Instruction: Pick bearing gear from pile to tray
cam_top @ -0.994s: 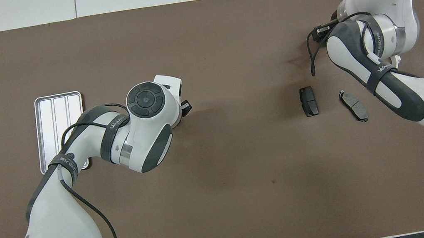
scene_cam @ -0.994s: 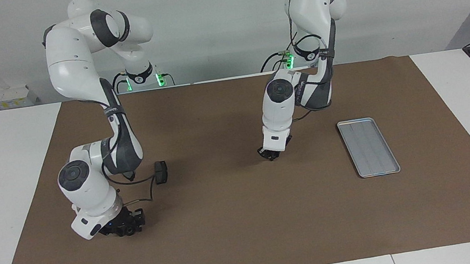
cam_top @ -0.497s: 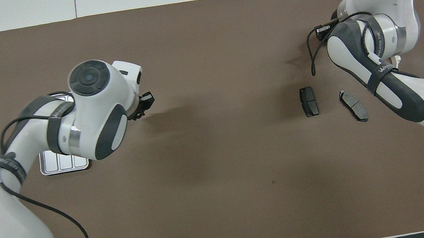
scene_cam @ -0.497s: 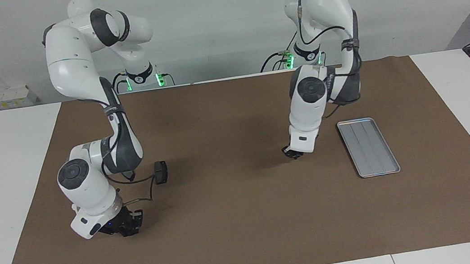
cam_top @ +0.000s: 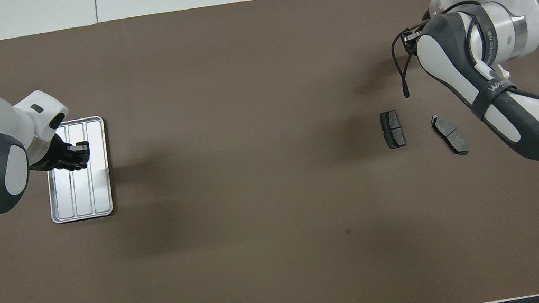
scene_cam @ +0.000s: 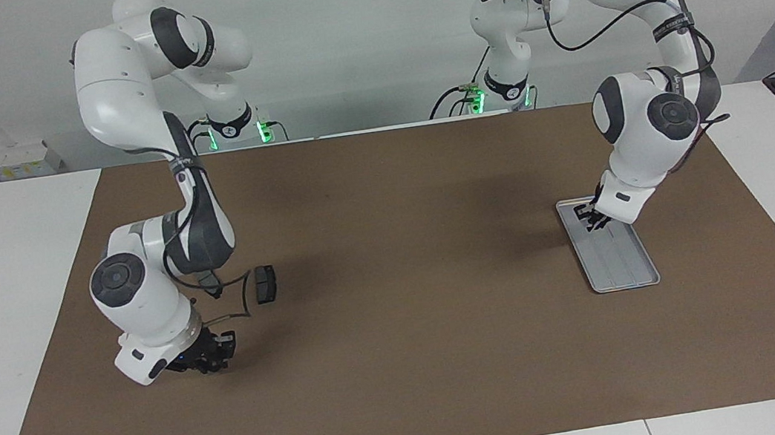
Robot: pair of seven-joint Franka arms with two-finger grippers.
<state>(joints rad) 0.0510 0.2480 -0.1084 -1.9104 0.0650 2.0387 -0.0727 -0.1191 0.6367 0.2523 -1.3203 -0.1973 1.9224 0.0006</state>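
I've got the left gripper over the tray at the right of the facing view, near the tray's middle; from overhead it sits at the left edge of the frame, over the tray's upper half. Something small and dark shows at the fingertips, but I cannot tell whether the fingers are closed on it or what it is. The tray is long and narrow, its long axis and ribs running toward and away from the robots, slightly skewed in the facing view; its lower half is bare. It lies on the brown mat near the mat's edge at the left arm's end, with a wide stretch of bare mat across the centre and bottom of both frames. The right gripper hangs low over the mat at lower left of the facing view, hidden under its arm from overhead; I cannot tell its fingers' state. Two plates lie at centre right overhead: one upright in the frame, long axis toward and away from the robots, the other beside it, tilted diagonally, close to the right arm. Only the first shows in the facing view.
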